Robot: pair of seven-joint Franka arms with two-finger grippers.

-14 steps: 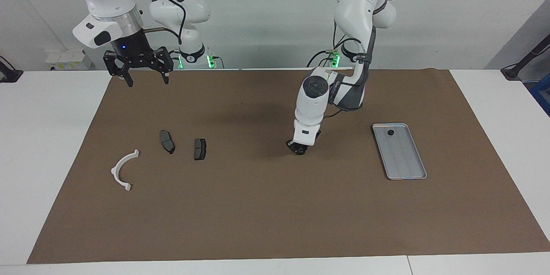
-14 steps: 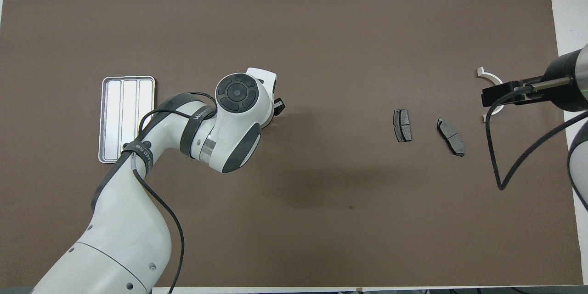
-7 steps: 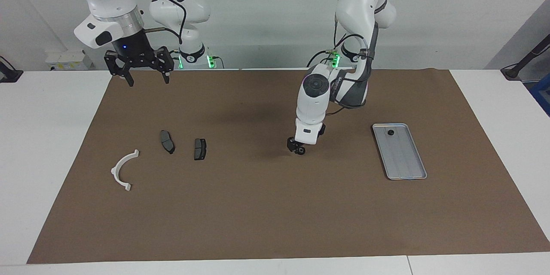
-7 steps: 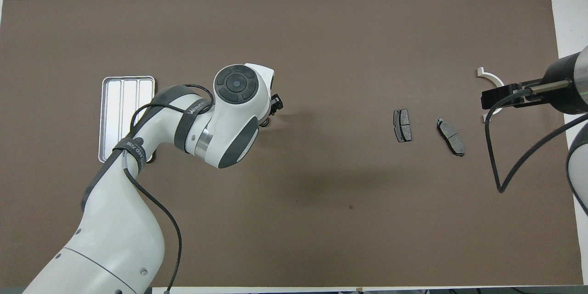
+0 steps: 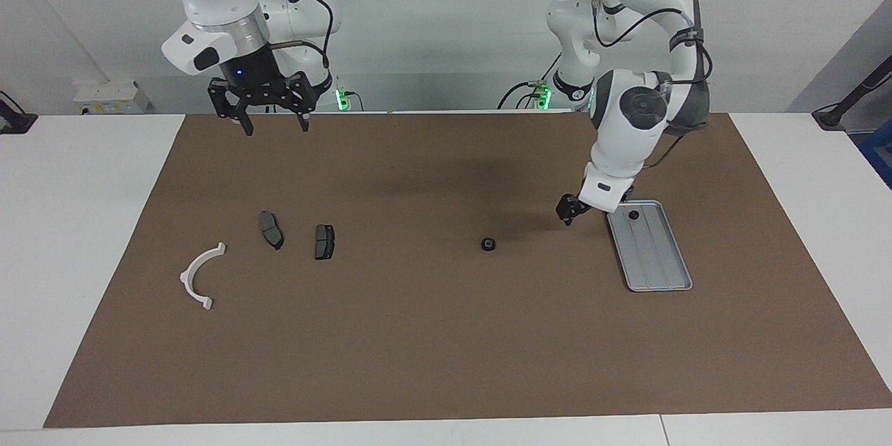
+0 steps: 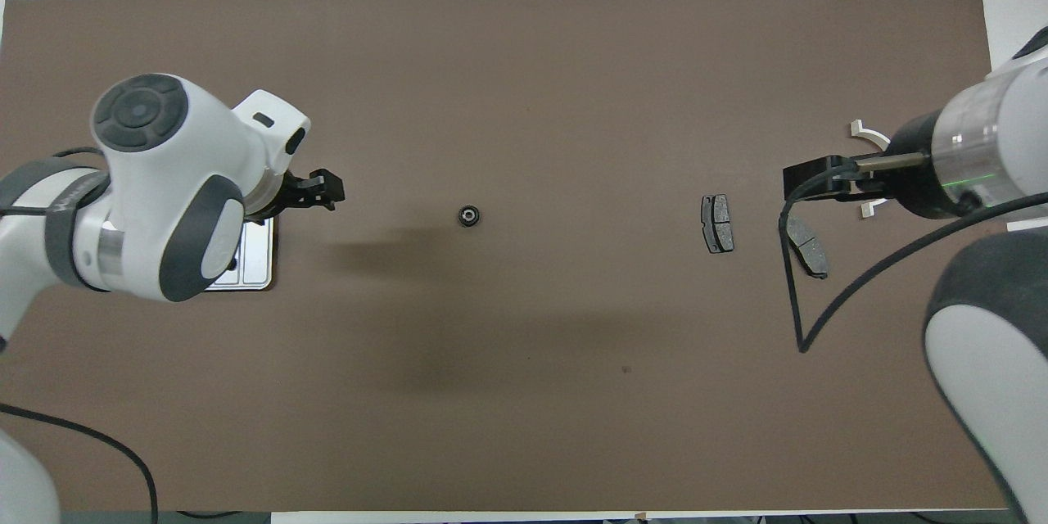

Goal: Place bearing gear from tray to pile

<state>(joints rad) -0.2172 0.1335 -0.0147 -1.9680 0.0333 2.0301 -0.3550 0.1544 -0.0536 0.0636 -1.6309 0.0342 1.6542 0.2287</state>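
1. Since the earlier frames, the left arm has drawn away from the middle of the mat toward the tray, leaving one bearing gear (image 5: 488,244) lying alone on the brown mat (image 5: 446,334); the right arm has shifted a little toward the table's middle.
2. Largest of the task's things, the tray (image 5: 658,258) lies flat at the left arm's end of the mat, its long axis and ridges running from the robots' edge outward, slightly slanted.
3. Above the mat just beside the tray's inner long side hangs the left gripper (image 5: 569,212), fingers released and holding nothing.
4. High over the pile, the right gripper (image 5: 272,125) waits, fingers spread wide and empty.
5. At the right arm's end lies the pile: a white bracket (image 5: 198,276), its open side facing the middle of the mat, and two dark pads (image 5: 272,229) nearby, well apart from the freed gear.
6. A second small black gear (image 5: 633,214) sits in the tray's end nearer the robots.
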